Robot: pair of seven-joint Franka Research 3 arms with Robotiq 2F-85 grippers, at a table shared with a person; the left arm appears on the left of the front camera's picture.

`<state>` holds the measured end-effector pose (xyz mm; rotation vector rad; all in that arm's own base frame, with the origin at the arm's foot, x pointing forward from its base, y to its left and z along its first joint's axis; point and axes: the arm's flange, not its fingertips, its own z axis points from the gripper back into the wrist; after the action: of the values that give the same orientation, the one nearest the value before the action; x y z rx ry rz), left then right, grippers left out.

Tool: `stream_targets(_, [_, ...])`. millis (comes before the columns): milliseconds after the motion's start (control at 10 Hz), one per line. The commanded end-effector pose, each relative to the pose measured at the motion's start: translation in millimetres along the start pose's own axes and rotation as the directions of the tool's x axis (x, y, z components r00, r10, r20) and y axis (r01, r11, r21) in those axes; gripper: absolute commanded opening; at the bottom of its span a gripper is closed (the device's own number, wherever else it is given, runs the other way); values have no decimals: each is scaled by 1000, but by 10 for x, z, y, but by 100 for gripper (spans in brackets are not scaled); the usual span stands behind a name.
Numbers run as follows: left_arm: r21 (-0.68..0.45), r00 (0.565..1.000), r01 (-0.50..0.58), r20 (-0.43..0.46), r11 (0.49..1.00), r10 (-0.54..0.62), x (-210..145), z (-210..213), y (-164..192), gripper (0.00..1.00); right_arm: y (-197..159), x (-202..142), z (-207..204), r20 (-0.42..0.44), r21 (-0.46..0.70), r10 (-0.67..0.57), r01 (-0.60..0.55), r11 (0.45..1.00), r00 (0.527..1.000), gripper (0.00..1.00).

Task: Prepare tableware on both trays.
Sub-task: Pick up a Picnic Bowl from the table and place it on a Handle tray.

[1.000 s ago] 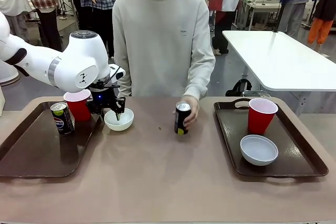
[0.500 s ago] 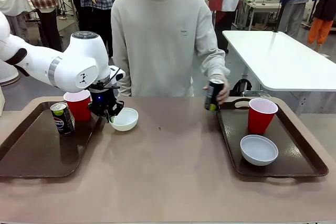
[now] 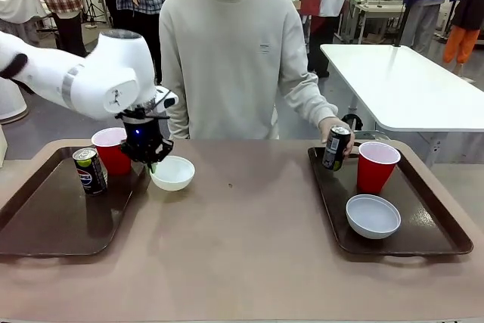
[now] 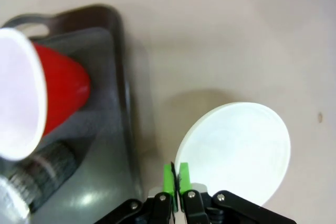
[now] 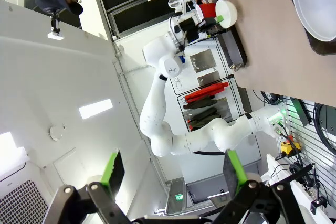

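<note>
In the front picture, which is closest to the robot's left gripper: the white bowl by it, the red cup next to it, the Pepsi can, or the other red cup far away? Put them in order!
From the left gripper:
1. White bowl, held at its rim, just off the left tray's edge.
2. Red cup, on the left tray's far end.
3. Pepsi can, on the left tray in front of that cup.
4. Other red cup, on the right tray.
</note>
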<state>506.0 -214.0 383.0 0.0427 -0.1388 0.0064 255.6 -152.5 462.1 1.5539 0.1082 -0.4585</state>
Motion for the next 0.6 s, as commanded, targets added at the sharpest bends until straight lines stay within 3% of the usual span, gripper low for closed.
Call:
stream_targets(0, [13, 999, 31, 9, 999, -31, -427, 728, 246, 0, 8, -11, -34, -7, 20, 12, -11, 1000, 1000, 100])
stream_targets(300, [-69, 998, 41, 49, 997, -38, -904, 1423, 597, 0, 8, -11, -34, -7, 20, 12, -11, 1000, 1000, 100])
stream_targets(500, [-101, 1000, 8, 21, 995, -6, -1152, 1519, 718, 0, 8, -11, -34, -7, 20, 12, -11, 1000, 1000, 100])
